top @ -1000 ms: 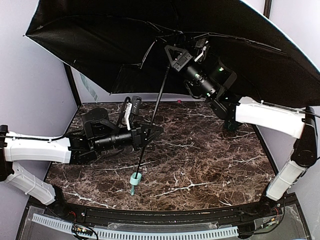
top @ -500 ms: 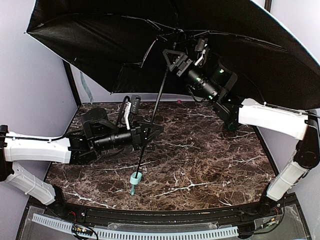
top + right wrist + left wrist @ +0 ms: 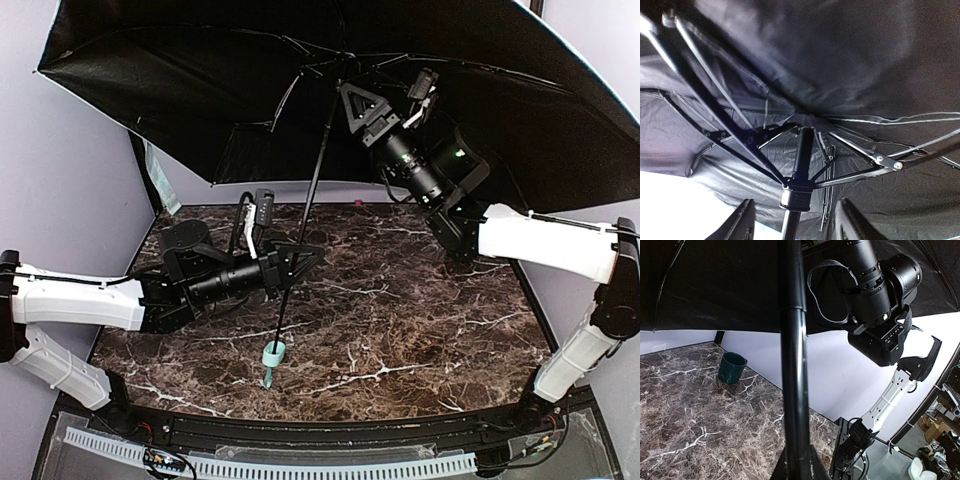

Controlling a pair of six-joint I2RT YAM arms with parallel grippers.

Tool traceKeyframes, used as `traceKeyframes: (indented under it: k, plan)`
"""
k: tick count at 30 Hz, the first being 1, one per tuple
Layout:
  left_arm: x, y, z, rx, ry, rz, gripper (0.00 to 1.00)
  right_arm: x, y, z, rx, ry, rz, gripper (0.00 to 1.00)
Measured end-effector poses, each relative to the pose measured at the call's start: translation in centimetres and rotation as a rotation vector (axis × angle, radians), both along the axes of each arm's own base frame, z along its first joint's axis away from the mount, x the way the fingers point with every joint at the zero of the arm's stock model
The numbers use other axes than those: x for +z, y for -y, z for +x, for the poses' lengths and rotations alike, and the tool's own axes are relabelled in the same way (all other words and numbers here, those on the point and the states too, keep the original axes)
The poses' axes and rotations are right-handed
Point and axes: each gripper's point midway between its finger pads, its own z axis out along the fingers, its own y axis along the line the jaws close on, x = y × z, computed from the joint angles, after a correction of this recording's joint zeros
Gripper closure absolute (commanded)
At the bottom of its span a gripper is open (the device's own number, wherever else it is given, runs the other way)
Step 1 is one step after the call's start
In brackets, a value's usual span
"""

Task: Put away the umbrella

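The umbrella (image 3: 200, 90) is open, its black lining spread over the back of the table. Its thin dark shaft (image 3: 312, 195) slants down to a small mint handle (image 3: 272, 354) that hangs above the marble. My left gripper (image 3: 297, 262) is shut on the lower shaft (image 3: 792, 365), which fills the middle of the left wrist view. My right gripper (image 3: 352, 100) stands open high under the canopy. In the right wrist view its fingers (image 3: 742, 222) flank the black runner (image 3: 799, 195) where the ribs meet, without touching it.
A dark green mug (image 3: 732, 367) stands on the marble table (image 3: 420, 320) near the back wall. The canopy overhangs both arms but leaves the table's back left corner in view. The right arm (image 3: 875, 290) reaches up close beside the shaft.
My right gripper has opened off the shaft near the runner and moved slightly up and right. The canopy has lifted and tilted a little. The left gripper keeps its hold.
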Motion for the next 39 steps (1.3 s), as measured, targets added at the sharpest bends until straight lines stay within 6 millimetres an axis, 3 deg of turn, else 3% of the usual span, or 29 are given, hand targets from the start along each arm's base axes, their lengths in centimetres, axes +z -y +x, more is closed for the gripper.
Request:
traceKeyframes:
  k: [7, 11, 19, 22, 24, 36, 39]
  plan:
    - [0.3, 0.0, 0.0, 0.0, 0.007, -0.009, 1.0, -0.1, 0.4, 0.6, -0.037, -0.019, 0.007, 0.34]
    - [0.3, 0.0, 0.0, 0.0, 0.009, -0.009, 1.0, 0.2, -0.4, 1.1, -0.03, -0.029, -0.002, 0.34]
    - [0.2, 0.0, 0.0, 0.001, 0.001, -0.009, 1.0, -0.4, -1.9, 2.2, -0.015, -0.06, -0.023, 0.67]
    - [0.1, 0.0, 0.0, 0.001, -0.005, -0.01, 1.0, -0.3, -1.9, 2.2, -0.01, -0.056, -0.017, 0.91]
    - [0.1, 0.0, 0.1, 0.003, -0.009, -0.011, 1.0, -0.3, -1.8, 2.2, -0.007, -0.06, -0.011, 1.0]
    - [-0.4, -0.4, 0.7, 0.029, 0.014, 0.023, 1.0, -1.1, -2.7, 1.4, 0.056, -0.063, -0.063, 1.0]
    - [-0.7, -0.7, 1.3, 0.037, 0.013, 0.034, 1.0, -1.6, -2.8, 1.4, 0.072, -0.068, -0.101, 0.96]
